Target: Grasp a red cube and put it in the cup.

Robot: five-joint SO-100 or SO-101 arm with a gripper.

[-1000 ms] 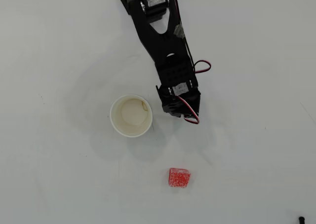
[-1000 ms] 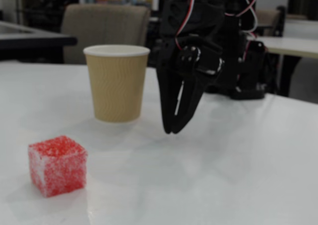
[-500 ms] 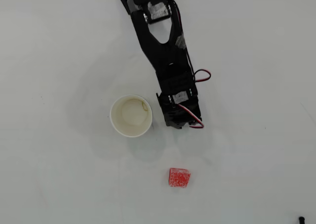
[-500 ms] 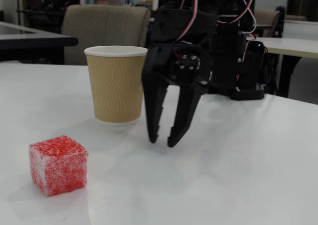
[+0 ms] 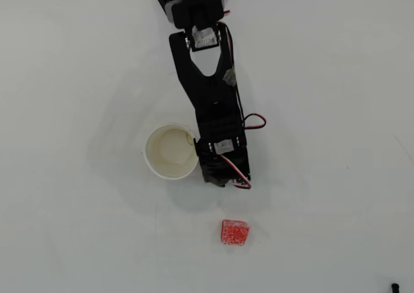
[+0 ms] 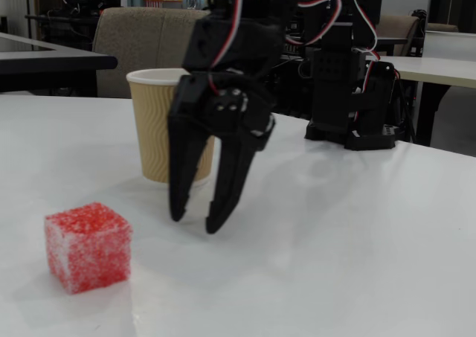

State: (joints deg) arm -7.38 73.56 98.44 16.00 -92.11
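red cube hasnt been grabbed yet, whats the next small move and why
Probably carry the end effector on toward the red cube and lower it around it. Its jaws are open and empty, short of the cube, which sits apart on the table, outside the cup.

A white table [image 5: 77,60] carries the cup [image 5: 171,152], the red cube [image 5: 234,232] and the arm's base [image 6: 349,129].

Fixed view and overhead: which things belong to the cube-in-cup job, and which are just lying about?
Job:
red cube
cup
gripper, fingers open, not yet at the cube

Lying about:
chair behind the table
dark table at left
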